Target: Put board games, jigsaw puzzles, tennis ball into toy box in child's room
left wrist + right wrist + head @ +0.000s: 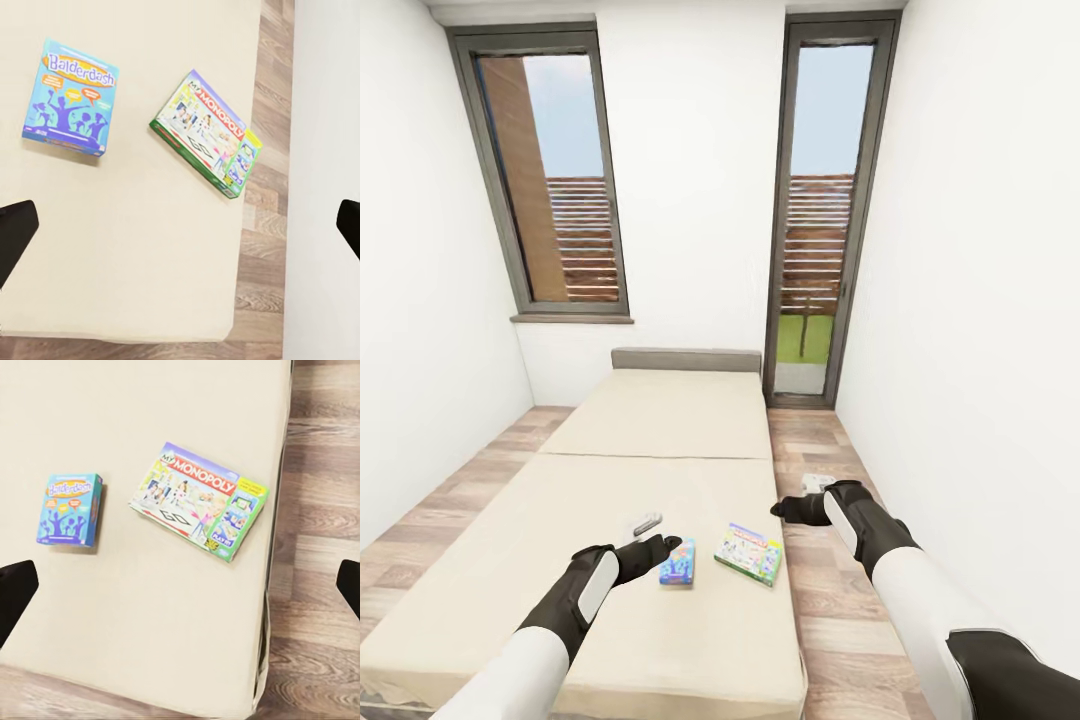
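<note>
Place: child's room, white walls, plank floor (830,640), two tall dark-framed windows; the robot stands at the foot of the bed (660,440).
Blue game box (678,562): lies flat on the mattress near the foot end, titled "Balderdash" in the left wrist view, untouched.
Monopoly box (750,552): lies flat just beside the blue one, close to the bed's right edge, a small gap between them.
Left claw (665,547): hangs over the mattress right next to the blue box, fingers spread wide, holding nothing.
Right claw (785,508): hovers above the floor beside the bed's right edge, also spread and empty.
Progress: both bed games are yet to be picked up; nothing is in hand.
Left to do: by my reckoning, grasp these two, carry them to the bin, then the rest.
</note>
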### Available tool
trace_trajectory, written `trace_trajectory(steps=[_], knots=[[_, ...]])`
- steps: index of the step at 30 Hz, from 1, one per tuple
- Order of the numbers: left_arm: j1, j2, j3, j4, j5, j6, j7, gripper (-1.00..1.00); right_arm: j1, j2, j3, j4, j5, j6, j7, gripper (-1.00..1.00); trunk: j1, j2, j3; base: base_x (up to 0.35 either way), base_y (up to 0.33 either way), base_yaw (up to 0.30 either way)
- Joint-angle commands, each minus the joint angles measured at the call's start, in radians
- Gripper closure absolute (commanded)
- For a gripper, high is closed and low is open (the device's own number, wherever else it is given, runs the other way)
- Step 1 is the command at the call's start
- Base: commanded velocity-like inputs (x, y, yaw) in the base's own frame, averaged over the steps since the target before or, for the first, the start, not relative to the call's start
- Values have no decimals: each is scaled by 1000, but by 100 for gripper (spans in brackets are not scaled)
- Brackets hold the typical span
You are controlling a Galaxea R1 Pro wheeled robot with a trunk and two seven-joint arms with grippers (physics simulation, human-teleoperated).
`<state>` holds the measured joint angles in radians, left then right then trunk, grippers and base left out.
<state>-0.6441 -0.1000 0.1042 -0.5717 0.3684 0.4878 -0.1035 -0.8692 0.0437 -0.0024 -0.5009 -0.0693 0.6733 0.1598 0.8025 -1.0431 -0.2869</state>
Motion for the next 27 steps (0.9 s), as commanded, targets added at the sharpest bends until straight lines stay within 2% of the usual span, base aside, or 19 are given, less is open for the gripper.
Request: trace_trajectory(steps=[1,20,27], knots=[[-1,-1,8,-1,2,8,-2,-100,-1,0,0,-1,-7,12,-2,-100,0,-1,-1,34,21,0],[-2,-1,5,-1,3,9,3,-100,-1,-7,-3,-4,-12,37,4,-100,0,-1,-1,14,6,0],[-2,-1,5,-1,-1,8,4,-100,-1,-6,-3,-14,-10,39,4,-100,0,-1,-1,130,-86,0]])
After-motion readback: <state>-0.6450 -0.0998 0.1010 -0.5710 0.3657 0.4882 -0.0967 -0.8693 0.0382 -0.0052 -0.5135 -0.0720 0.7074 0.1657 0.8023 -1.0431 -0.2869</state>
